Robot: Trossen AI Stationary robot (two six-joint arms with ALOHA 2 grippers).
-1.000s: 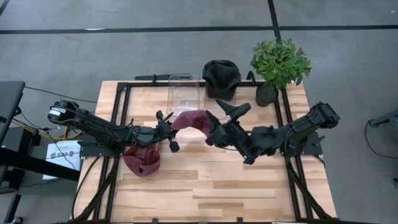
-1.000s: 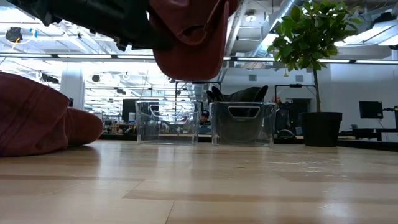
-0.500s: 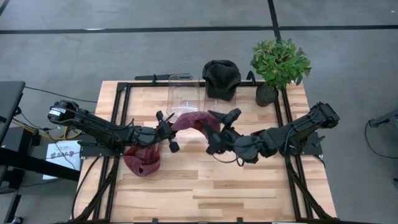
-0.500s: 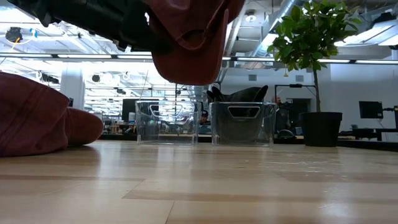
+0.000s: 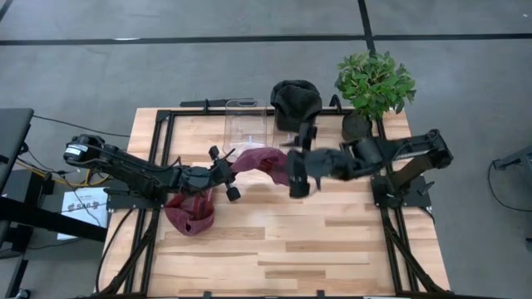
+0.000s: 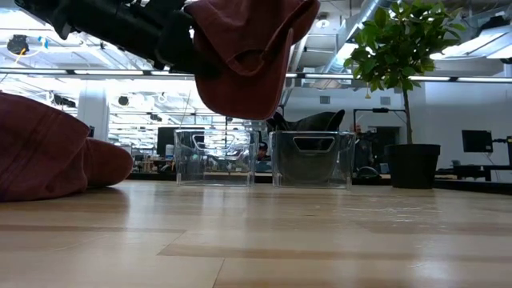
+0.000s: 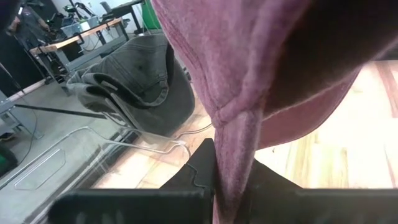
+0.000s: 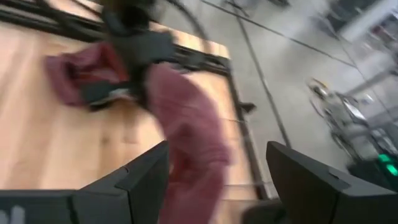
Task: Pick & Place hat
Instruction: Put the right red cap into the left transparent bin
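Left hand (image 5: 226,169) clamps the hat (image 5: 259,160) aloft at centre frame; right hand (image 5: 298,162), fingers apart, is beside it. Lower counter (image 5: 332,249) lies bare.

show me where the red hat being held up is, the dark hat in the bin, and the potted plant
red hat (image 5: 259,160), high view, on the cloth hanging between the two arms.
dark hat (image 5: 295,100), high view, on its crown.
potted plant (image 5: 374,80), high view, on the leaves.
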